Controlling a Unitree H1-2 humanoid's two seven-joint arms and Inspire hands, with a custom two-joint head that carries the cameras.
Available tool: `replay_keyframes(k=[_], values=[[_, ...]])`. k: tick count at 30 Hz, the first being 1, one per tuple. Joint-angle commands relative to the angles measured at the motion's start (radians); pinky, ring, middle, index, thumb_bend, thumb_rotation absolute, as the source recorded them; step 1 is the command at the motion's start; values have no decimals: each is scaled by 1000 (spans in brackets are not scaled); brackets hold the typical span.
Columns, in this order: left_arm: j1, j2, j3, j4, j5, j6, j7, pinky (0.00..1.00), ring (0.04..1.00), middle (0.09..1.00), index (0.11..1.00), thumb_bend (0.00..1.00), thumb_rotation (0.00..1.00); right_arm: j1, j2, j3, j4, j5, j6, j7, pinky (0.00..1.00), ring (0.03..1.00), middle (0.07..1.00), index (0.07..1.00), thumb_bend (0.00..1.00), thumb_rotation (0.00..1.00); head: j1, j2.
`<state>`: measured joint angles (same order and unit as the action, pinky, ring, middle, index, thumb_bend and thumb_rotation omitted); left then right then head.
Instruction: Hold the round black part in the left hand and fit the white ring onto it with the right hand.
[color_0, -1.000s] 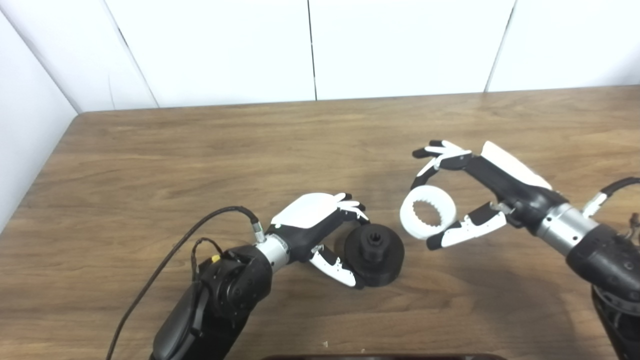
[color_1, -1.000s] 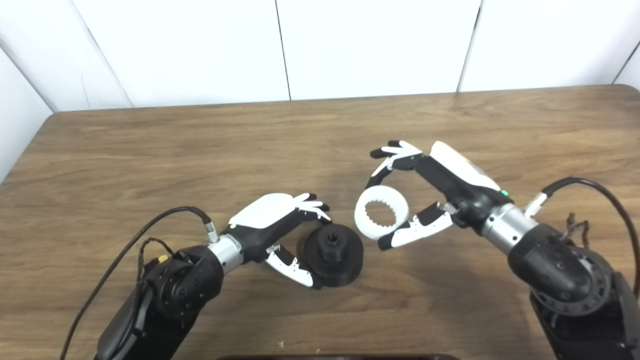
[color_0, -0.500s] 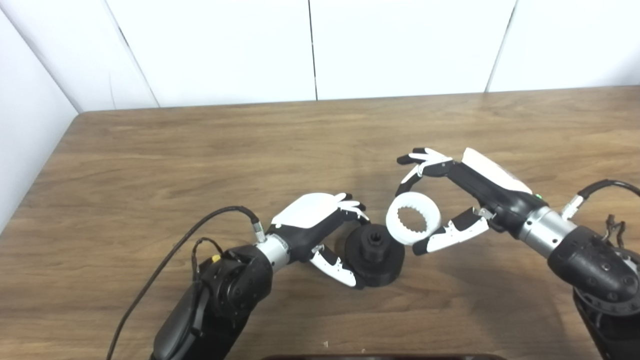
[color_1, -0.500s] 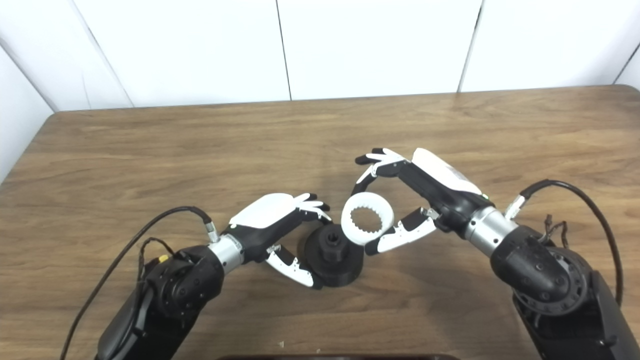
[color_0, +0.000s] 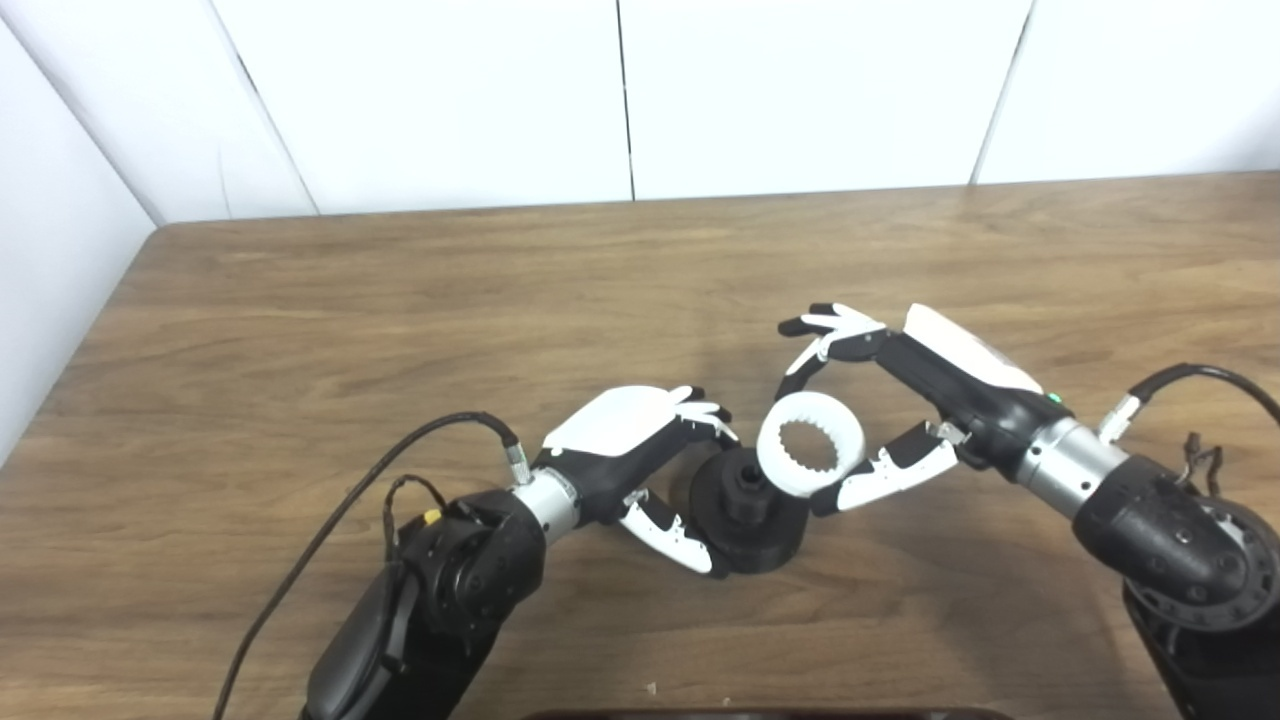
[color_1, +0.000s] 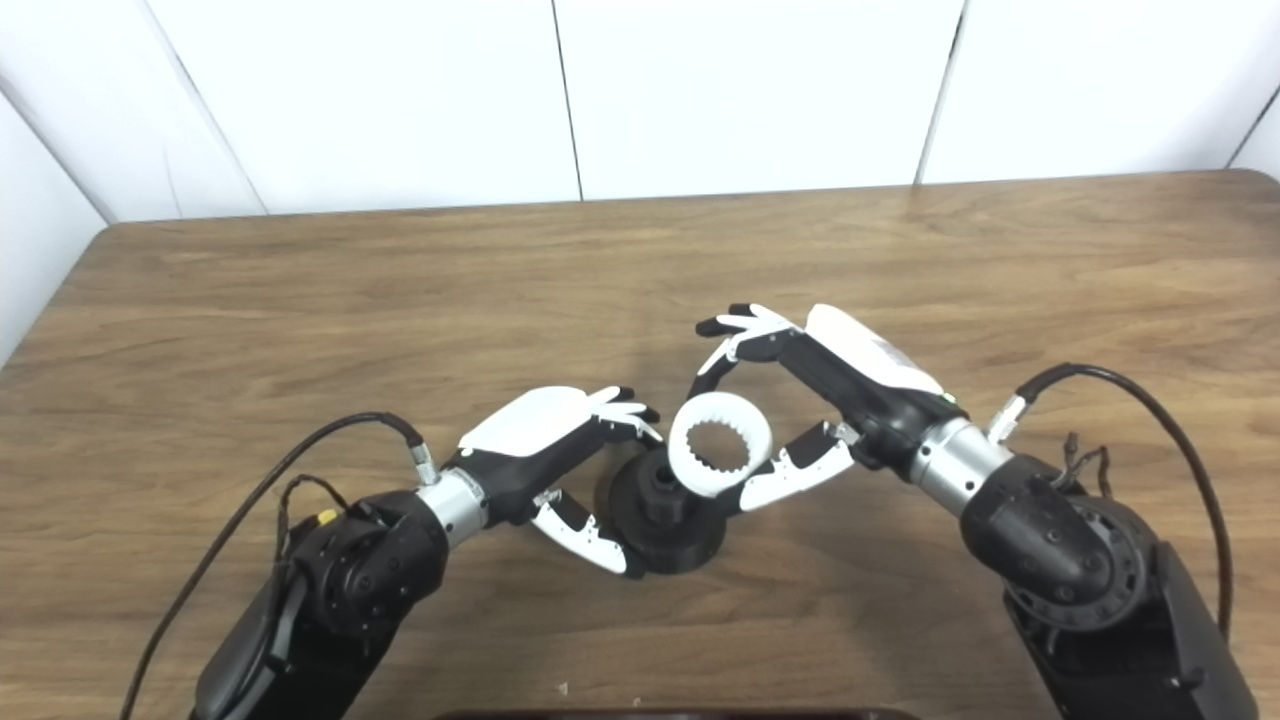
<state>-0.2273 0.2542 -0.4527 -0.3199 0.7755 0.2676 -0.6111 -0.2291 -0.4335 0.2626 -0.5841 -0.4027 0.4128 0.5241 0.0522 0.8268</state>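
1. Black round part (color_0: 748, 510) sits on the wooden table (color_0: 300, 300), your left hand (color_0: 640, 455) wrapped round its near-left side. Holding's done.
2. Just beyond and right of it, your right hand (color_0: 900, 400) pinches the white ring (color_0: 810, 457), overlapping the part's far-right edge. It's not seated yet, so you've still got lining up and pressing down.

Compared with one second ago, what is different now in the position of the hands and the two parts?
The right hand, shut on the white ring, has carried it leftward until it overlaps the right edge of the round black part; the ring is not yet seated. The left hand and the black part stayed in place on the table.
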Motion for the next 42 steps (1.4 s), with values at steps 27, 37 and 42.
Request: replay_keyframes(k=[27,37,42], values=[[-44,-3,8,-24,6,7,-12,916,1000,928,731,879,325,-63,75,54,31,-30,-18,-5,854,990,902,492,522,156,0,3],[-45,-5,8,-24,7,4,-13,919,1000,931,731,878,325,-56,60,46,37,-16,-32,-1,851,990,899,492,522,155,4,6],[-43,-4,7,-29,11,7,-18,924,1000,931,731,875,321,-55,52,41,38,-13,-26,-1,860,989,902,492,522,156,7,6]])
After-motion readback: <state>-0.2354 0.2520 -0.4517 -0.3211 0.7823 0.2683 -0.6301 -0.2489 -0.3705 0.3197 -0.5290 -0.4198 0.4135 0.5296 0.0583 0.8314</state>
